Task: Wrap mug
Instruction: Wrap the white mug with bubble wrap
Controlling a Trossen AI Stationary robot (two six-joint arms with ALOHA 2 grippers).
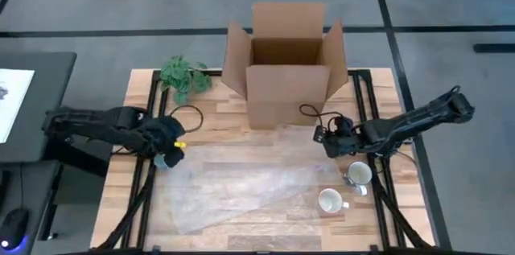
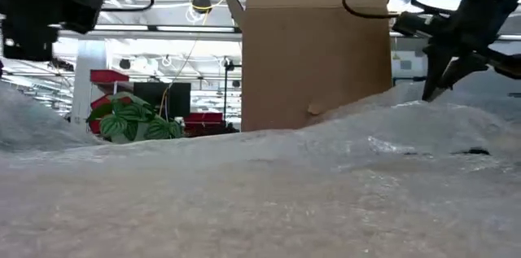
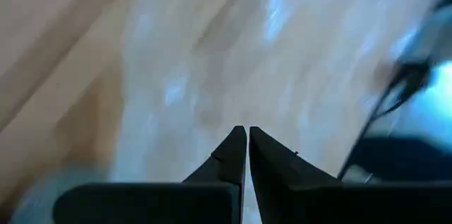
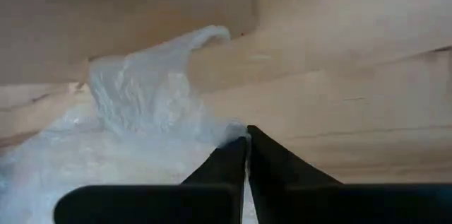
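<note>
Now only my right fingers pinch the wrap (image 1: 241, 187): left fingers (image 1: 171, 152) shut on nothing above it, right fingers (image 1: 328, 144) on its far-right corner. Best keep tension even, clear of mugs (image 1: 330, 201).

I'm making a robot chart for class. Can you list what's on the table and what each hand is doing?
wrap: clear bubble wrap spread across the table
mugs: two, beside the wrap, unwrapped
box: open, at the back
plant: back corner
left hand: at the wrap's edge, shut
right hand: shut on the wrap's corner
</note>
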